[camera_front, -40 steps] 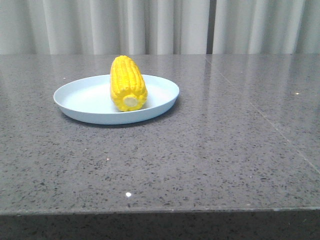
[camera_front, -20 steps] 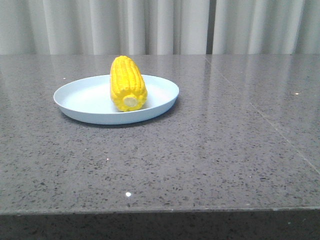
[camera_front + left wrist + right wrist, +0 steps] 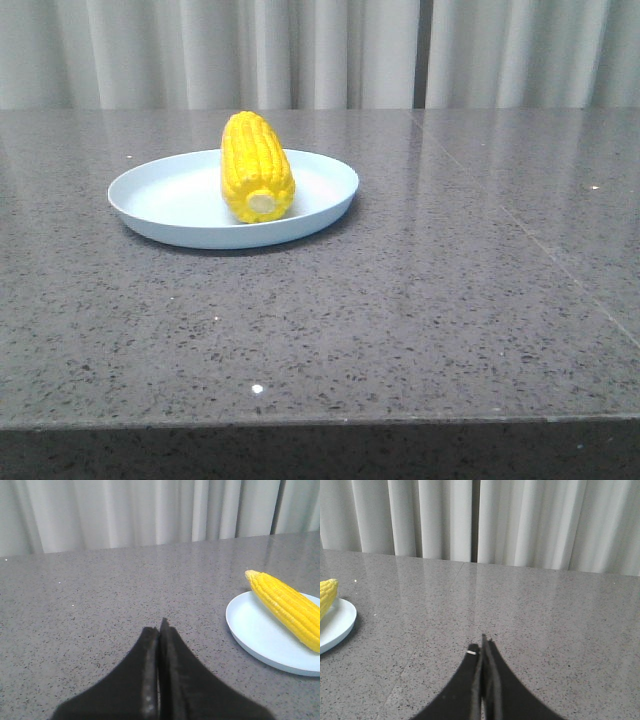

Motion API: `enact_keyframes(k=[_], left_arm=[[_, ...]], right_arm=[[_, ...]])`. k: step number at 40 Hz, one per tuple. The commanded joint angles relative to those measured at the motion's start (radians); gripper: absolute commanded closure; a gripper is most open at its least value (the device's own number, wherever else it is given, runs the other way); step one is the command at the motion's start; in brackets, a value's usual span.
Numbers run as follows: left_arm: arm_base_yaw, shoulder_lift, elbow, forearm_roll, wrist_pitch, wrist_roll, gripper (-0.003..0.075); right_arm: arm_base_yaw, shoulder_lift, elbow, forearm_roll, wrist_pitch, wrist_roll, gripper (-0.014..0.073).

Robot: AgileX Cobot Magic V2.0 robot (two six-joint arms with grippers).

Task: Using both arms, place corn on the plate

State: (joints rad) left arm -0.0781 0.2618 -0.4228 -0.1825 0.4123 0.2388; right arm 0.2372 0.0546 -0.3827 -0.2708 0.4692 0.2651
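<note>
The yellow corn (image 3: 256,166) lies on the pale blue plate (image 3: 180,205), its cream stub end facing the camera in the front view. Neither arm shows in the front view. My left gripper (image 3: 160,630) is shut with nothing between its black fingers; it hangs over bare table well short of the plate (image 3: 255,630), where the corn (image 3: 287,607) rests. My right gripper (image 3: 482,647) is shut and empty too. In the right wrist view only an edge of the plate (image 3: 340,622) and the tip of the corn (image 3: 326,597) show, far off to the side.
The grey speckled stone table (image 3: 420,300) has a front edge near the bottom of the front view. A seam line (image 3: 540,250) runs across its right part. White curtains (image 3: 320,50) hang behind the table.
</note>
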Motion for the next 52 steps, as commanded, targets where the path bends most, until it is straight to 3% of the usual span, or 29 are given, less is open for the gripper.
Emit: enact_keyframes(k=[1, 34, 47, 52], left_arm=[[-0.006, 0.009, -0.025, -0.012, -0.080, -0.002, 0.0741], [-0.002, -0.009, -0.012, 0.010, -0.089, -0.002, 0.0741], [0.051, -0.286, 0.245, 0.031, -0.243, -0.004, 0.0741], [0.051, -0.283, 0.334, 0.035, -0.324, -0.011, 0.0741]], right_arm=[[-0.006, 0.010, -0.023, -0.025, -0.082, -0.011, 0.0661], [-0.006, 0.010, -0.023, -0.025, -0.083, -0.011, 0.0661], [-0.005, 0.010, -0.023, -0.025, -0.083, -0.011, 0.0661], [-0.005, 0.010, -0.023, -0.025, -0.083, -0.011, 0.0661]])
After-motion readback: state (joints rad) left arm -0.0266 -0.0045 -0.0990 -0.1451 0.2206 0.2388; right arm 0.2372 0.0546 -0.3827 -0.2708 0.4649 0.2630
